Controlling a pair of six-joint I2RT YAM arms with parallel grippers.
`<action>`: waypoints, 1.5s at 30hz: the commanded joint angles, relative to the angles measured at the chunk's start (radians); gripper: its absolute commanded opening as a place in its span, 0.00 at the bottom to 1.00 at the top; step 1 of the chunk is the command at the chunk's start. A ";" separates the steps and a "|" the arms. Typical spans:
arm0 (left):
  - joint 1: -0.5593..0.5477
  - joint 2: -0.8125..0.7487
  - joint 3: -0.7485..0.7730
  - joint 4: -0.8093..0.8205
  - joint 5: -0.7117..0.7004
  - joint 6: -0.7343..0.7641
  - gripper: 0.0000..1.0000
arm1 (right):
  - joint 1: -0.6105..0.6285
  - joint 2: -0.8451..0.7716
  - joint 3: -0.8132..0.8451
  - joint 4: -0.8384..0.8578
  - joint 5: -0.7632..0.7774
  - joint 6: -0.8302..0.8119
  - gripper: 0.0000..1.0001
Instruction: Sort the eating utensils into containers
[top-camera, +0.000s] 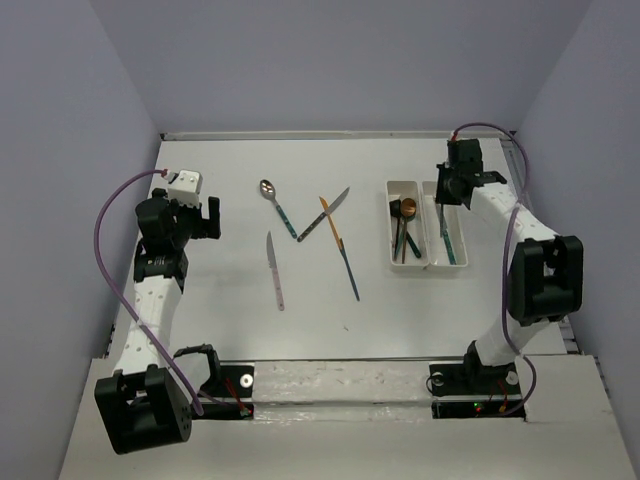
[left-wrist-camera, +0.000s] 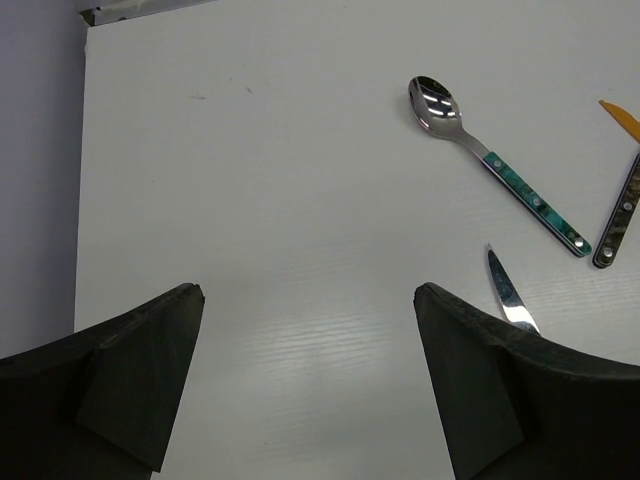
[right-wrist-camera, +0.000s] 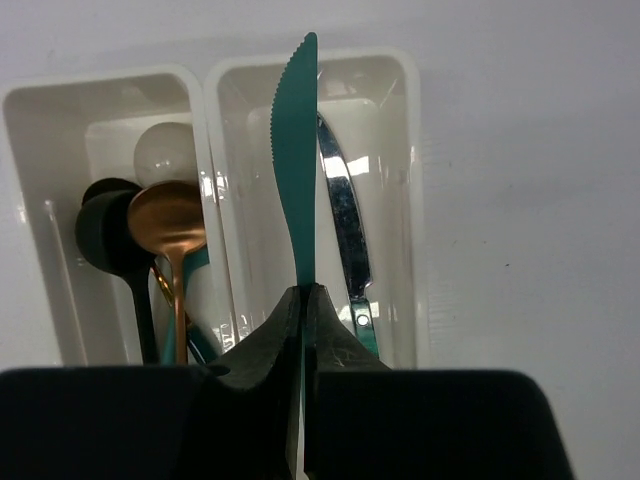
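While my right gripper (right-wrist-camera: 303, 295) is pressed shut on a slim teal knife with a serrated blade (right-wrist-camera: 296, 170), the blade points out over the right one of two joined narrow white plastic trays (right-wrist-camera: 408, 200). The knife's handle is hidden between my fingers, and I cannot tell whether the knife touches the tray. Just beside it, in that tray, lies a silver knife (right-wrist-camera: 340, 215), its lower end cut off by my gripper.

The left white tray (right-wrist-camera: 25, 230) holds a copper spoon (right-wrist-camera: 165, 220), a black spoon (right-wrist-camera: 105, 235) and a pale beige spoon (right-wrist-camera: 165, 150). Their handles vanish behind my gripper.

My left gripper (left-wrist-camera: 308, 290) hovers over bare table (left-wrist-camera: 250, 200) with its jaws wide apart and nothing between them. Loose on the table lie a teal-handled silver spoon (left-wrist-camera: 500, 175) and a silver knife blade (left-wrist-camera: 510, 295), half covered by my finger. At the wrist view's edge are a dark handle (left-wrist-camera: 618, 215) and an orange tip (left-wrist-camera: 620, 118), both cut off.
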 joint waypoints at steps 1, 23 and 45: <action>0.005 -0.026 0.005 0.008 0.076 0.049 0.98 | 0.010 0.046 -0.024 0.008 0.012 -0.031 0.00; -0.682 0.836 0.610 -0.326 -0.176 0.096 0.99 | 0.010 -0.053 -0.052 -0.036 -0.117 -0.007 0.59; -0.668 1.096 0.779 -0.451 -0.062 0.070 0.18 | 0.039 -0.126 -0.089 -0.025 -0.149 -0.005 0.59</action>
